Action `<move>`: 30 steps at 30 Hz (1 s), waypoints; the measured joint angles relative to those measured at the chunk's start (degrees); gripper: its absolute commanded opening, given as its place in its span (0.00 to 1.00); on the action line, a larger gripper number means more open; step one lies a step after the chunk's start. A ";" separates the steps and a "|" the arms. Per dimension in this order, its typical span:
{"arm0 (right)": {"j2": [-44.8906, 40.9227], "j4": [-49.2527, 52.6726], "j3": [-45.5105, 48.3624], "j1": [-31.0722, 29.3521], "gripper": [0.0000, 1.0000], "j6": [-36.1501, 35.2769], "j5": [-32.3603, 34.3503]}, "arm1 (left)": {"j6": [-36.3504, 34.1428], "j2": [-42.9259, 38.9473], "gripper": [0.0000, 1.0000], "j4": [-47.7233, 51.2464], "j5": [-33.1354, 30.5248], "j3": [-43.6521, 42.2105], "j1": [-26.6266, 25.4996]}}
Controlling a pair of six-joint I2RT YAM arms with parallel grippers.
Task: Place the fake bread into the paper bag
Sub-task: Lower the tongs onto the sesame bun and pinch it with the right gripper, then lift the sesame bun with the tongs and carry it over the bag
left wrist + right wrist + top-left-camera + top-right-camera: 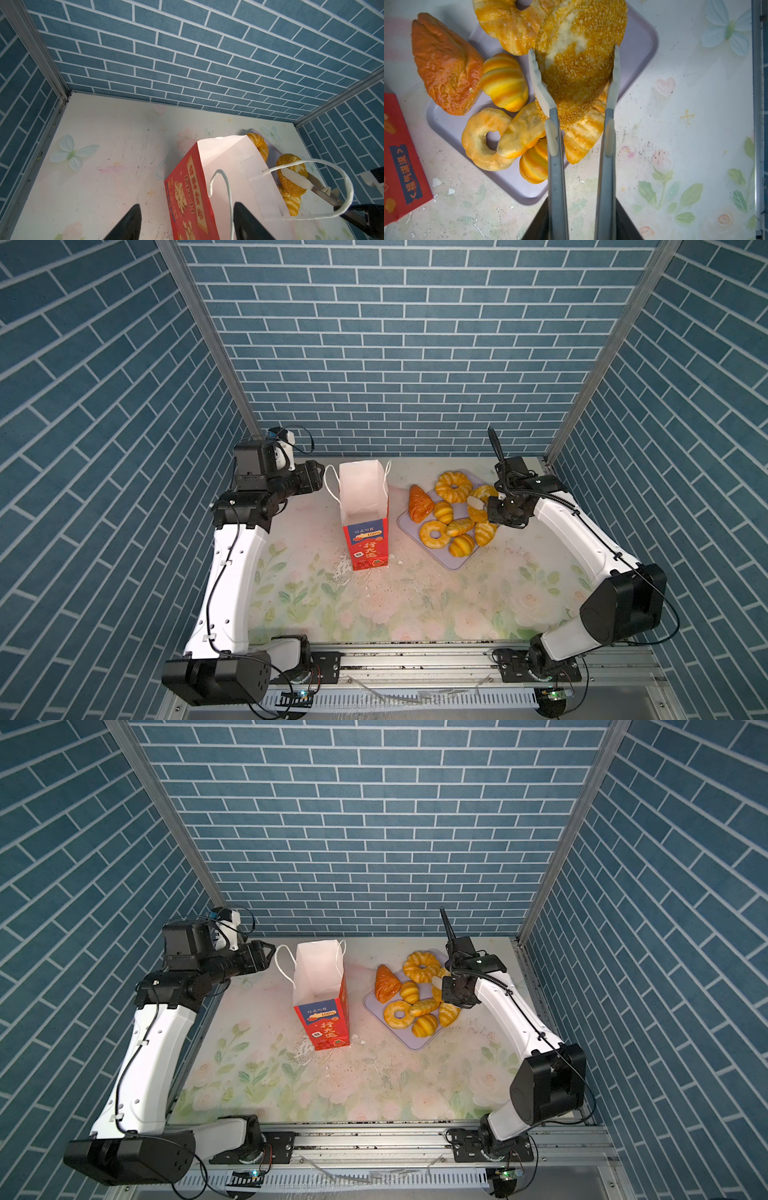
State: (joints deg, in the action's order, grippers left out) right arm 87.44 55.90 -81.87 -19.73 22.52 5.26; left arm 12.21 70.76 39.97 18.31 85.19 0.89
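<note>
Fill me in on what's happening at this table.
The right gripper holds metal tongs, their tips clamped on a sesame-speckled piece of fake bread at the lilac tray, where the other pastries lie. The left gripper sits beside the upright paper bag, jaws open. Nothing shows inside the bag yet.

paper bag [365,531] stands left of tray [451,561] (fake bread [461,545] piled on it).
</note>
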 measured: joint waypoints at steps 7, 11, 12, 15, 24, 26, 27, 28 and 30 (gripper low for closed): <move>-1.27 0.59 0.00 -0.04 0.15 -3.02 -1.33 | 0.02 0.02 0.71 0.00 0.00 -0.02 0.02; -2.91 1.20 0.04 -0.11 0.15 -4.33 -1.88 | 0.26 0.02 0.71 -0.02 0.00 -0.07 0.02; -3.37 1.46 0.04 -0.11 0.15 -4.66 -1.95 | 0.37 0.02 0.71 -0.02 0.04 -0.07 0.02; -4.24 2.29 0.02 -0.15 0.14 -5.27 -2.05 | 0.52 0.02 0.71 -0.02 0.35 -0.07 0.00; -5.64 3.98 -5.90 -1.11 0.12 -7.61 -3.34 | 1.14 0.02 0.71 -0.04 1.46 -0.13 0.00; -5.86 4.26 -8.41 -1.79 0.12 -8.04 -3.61 | 1.22 0.02 0.71 -0.13 1.73 -0.31 0.02; -5.90 4.33 -9.68 -2.19 0.12 -8.17 -3.74 | 1.29 0.02 0.71 -0.17 1.86 -0.46 0.00; -5.90 4.39 -10.99 -2.54 0.11 -8.52 -3.89 | 1.33 0.02 0.71 -0.35 1.97 -0.68 0.02; -5.79 4.66 -13.49 -3.19 0.11 -9.27 -4.24 | 1.53 0.02 0.71 -0.61 2.19 -1.07 0.00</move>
State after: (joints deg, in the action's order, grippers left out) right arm 81.65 60.55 -95.35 -22.92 13.26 1.02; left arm 13.74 70.78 39.35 20.49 84.12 0.89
